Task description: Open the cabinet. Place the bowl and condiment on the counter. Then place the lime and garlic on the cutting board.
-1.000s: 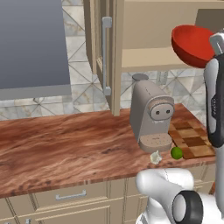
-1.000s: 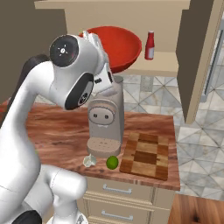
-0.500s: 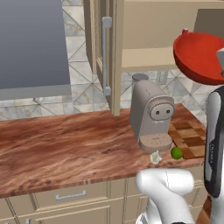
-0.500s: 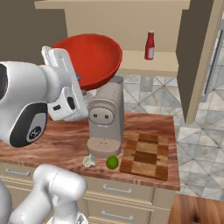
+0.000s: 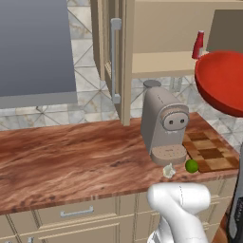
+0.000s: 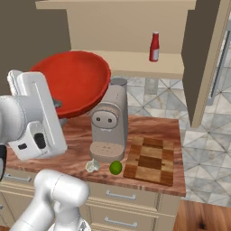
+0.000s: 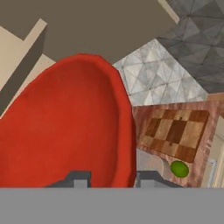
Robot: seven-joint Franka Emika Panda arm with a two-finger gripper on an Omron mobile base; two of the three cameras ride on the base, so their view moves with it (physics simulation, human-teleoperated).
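Hand view shows the gripper (image 7: 107, 178) with its two dark finger tips (image 7: 78, 178) set narrowly on either side of the rim of the wide, glossy red round bowl (image 7: 65, 127), so the bowl is held by its edge. In the right base view the bowl (image 6: 72, 88) hangs in the air above the long reddish-brown wood-grain counter (image 6: 149, 128), just left of the grey capsule coffee machine (image 6: 108, 124) and out of the cabinet. From the left base view the bowl (image 5: 223, 85) sits at the right edge, higher than the coffee machine (image 5: 163, 126). The tall beige wooden cabinet (image 5: 126, 61) stands open, its door with the long silver bar handle (image 5: 115, 59) swung aside. The small slim red condiment bottle with a white label (image 6: 154, 46) stands upright on the cabinet shelf. On the counter, the small bright green lime (image 6: 116, 168) and the lumpy whitish garlic bulb (image 6: 92, 166) lie side by side in front of the coffee machine, the lime just beside the checkered wooden cutting board (image 6: 151, 160) but not on it.
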